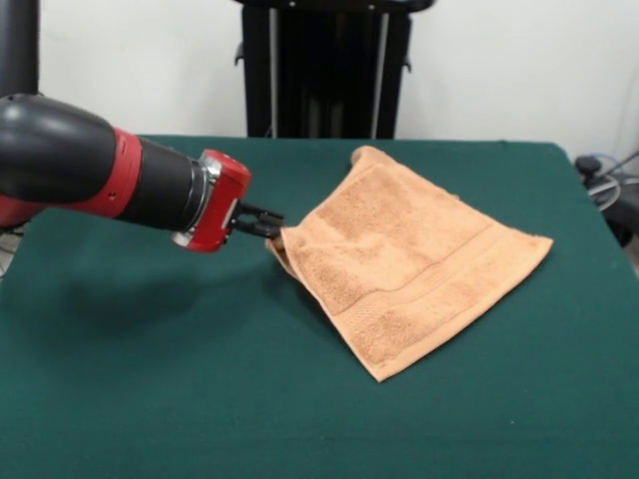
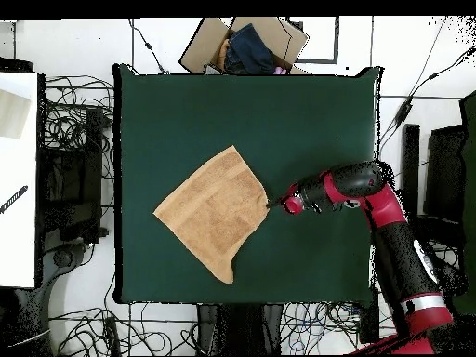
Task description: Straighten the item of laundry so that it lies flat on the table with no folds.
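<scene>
A large rectangular table (image 1: 150, 399) with a dark green felt-like top, holding a towel gripped by a robot arm.

The peach-orange terry-cloth hand towel (image 1: 404, 264) lies near the table's middle, turned diamond-wise, one corner lifted slightly. The red and black arm's gripper (image 1: 272, 226) has its jaws clamped on that corner.

Open cardboard box (image 2: 244, 45) on the floor beyond one table edge, dark blue cloth (image 2: 249, 48) inside. Tangled black cables (image 2: 74, 112) over the white floor on several sides. White surface (image 2: 17, 177) at one side edge. Black upright stand (image 1: 324, 68) against the white wall (image 1: 499, 70). More cables (image 1: 604, 178) at the side.
</scene>
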Robot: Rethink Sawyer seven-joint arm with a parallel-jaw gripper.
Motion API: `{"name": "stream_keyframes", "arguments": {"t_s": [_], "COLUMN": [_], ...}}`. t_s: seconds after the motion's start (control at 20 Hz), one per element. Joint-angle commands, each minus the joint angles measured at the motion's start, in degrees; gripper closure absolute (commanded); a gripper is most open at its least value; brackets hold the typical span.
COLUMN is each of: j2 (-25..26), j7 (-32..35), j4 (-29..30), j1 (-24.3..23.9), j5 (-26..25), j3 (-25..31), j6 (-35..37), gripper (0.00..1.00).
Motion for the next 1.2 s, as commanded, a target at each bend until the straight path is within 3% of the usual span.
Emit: {"name": "stream_keyframes", "arguments": {"t_s": [0.05,0.6,1.2], "j2": [-2.4,-2.7,-1.9], "j7": [-6.6,-7.5,-4.5], "j4": [-4.5,-8.1,-2.6], "j1": [2.1,3.0,2.2], "j5": [-2.7,-2.6,-4.6], "j3": [-4.5,-4.4,-4.6], "j6": [4.6,8.7,-1.9], "gripper": [1.00,1.00,1.00]}}
